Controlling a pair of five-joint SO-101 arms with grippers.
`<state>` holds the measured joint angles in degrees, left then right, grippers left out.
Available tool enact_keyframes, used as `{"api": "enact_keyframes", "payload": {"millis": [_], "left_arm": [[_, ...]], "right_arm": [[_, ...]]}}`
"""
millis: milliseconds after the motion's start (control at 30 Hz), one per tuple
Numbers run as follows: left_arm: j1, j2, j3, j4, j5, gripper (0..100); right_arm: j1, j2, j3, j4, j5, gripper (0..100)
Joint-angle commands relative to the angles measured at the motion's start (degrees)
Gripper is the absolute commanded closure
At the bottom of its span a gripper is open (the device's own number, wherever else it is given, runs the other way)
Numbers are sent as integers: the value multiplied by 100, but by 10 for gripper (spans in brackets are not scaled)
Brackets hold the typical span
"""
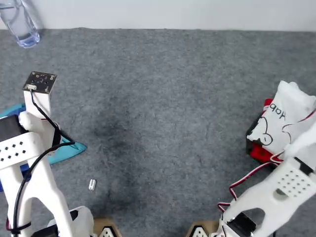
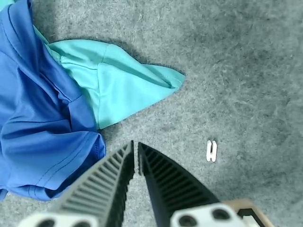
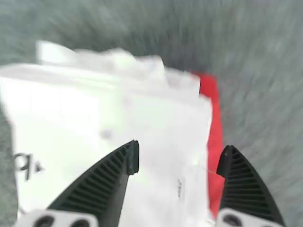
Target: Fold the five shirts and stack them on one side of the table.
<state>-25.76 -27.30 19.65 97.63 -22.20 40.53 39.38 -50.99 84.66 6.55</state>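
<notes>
Right claw (image 3: 181, 151) gapes over the stacked white shirt (image 3: 94, 118); left claw (image 2: 136, 146), clenched empty, hangs by blue shirt (image 2: 38, 132) and teal shirt (image 2: 118, 85), both unfolded.

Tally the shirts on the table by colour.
Blue shirt: 1
Teal shirt: 1
White shirt: 1
Red shirt: 1
Black shirt, mostly hidden under the stack: 1
Total: 5
</notes>
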Motion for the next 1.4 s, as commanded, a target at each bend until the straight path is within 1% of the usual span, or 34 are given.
{"api": "enact_keyframes", "payload": {"millis": [0, 100, 300, 367, 433, 533, 600, 667, 767, 833, 900, 1000, 1067, 1133, 1200, 1367], "left_arm": [[35, -149, -31, -53, -35, 988], [9, -149, -31, -53, -35, 988], [9, -149, -31, -53, -35, 988], [9, -149, -31, -53, -35, 988], [9, -149, -31, -53, -35, 988], [9, -149, 4, -53, -35, 988], [9, -149, 92, -53, -35, 988], [0, -149, 171, -79, -44, 988], [0, -149, 180, -88, -44, 988], [9, -149, 180, -88, -44, 988], [9, -149, 180, -88, -44, 988], [9, -149, 180, -88, -44, 988], [9, -149, 180, -79, -44, 988], [9, -149, 171, -79, -44, 988], [0, -149, 171, -62, -44, 988], [18, -149, 171, -79, -26, 988]], "right_arm": [[40, 189, -308, 66, -615, 720], [13, 365, -308, 22, -879, 721], [40, 400, -308, -180, -932, 727], [48, 409, -308, -330, -905, 776], [75, 409, -308, -567, -888, 857], [136, 435, -308, -1121, -422, 952], [180, 462, -308, -1534, -62, 991], [215, 470, -290, -1921, 176, 988], [277, 470, -281, -2237, 352, 988], [286, 444, -281, -2193, 475, 981], [259, 382, -325, -1851, 484, 945], [145, 303, -527, -1262, 431, 802], [92, 215, -615, -831, 167, 697], [31, 119, -835, -382, -53, 625], [-22, -13, -1073, 171, -176, 604], [-338, -286, -1626, 1719, -202, 605]]}}
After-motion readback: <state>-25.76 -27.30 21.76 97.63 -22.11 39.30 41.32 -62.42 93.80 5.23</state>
